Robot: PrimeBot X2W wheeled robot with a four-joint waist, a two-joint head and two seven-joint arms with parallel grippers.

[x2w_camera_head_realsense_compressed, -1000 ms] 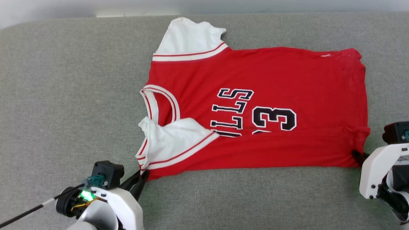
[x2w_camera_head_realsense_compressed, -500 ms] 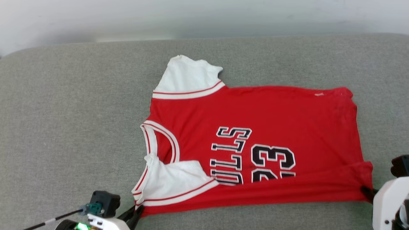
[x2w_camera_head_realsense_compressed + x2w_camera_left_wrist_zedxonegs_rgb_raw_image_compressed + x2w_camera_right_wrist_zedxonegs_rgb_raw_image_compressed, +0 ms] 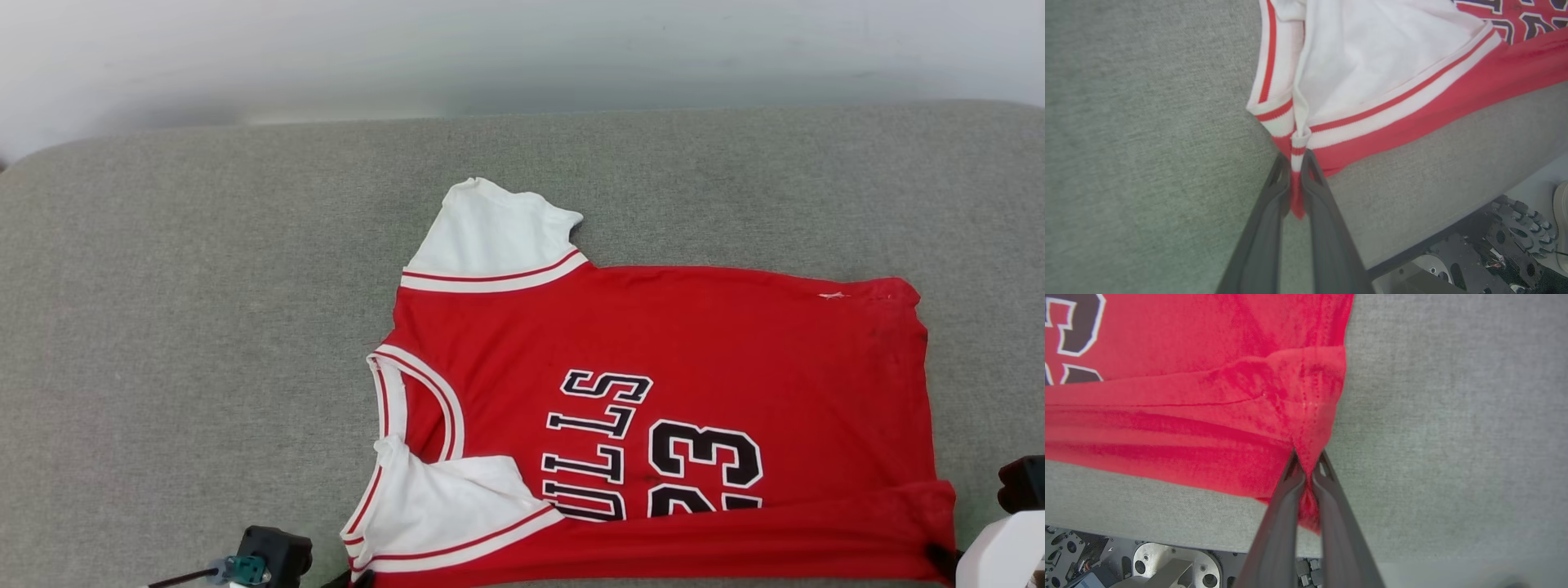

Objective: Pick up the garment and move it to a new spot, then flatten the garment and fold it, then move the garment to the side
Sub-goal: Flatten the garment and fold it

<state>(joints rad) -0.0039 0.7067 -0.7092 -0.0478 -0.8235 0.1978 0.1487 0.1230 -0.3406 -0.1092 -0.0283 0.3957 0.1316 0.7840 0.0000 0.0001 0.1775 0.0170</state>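
The garment (image 3: pixel 669 367) lies spread sideways on the grey cushion (image 3: pixel 204 327), mostly flat, its near long edge turned up over the bottom of the lettering. I'd judge the flattening about done and the first fold barely begun. The left gripper (image 3: pixel 1297 163) pinches the striped corner by the near sleeve and the right gripper (image 3: pixel 1308 461) is clamped on the hem corner; finishing the fold and shifting it aside remain.

I count one red jersey (image 3: pixel 694 343) and one grey table (image 3: pixel 204 327). There are two claws, the left claw (image 3: pixel 1298 163) and the right claw (image 3: pixel 1308 462).
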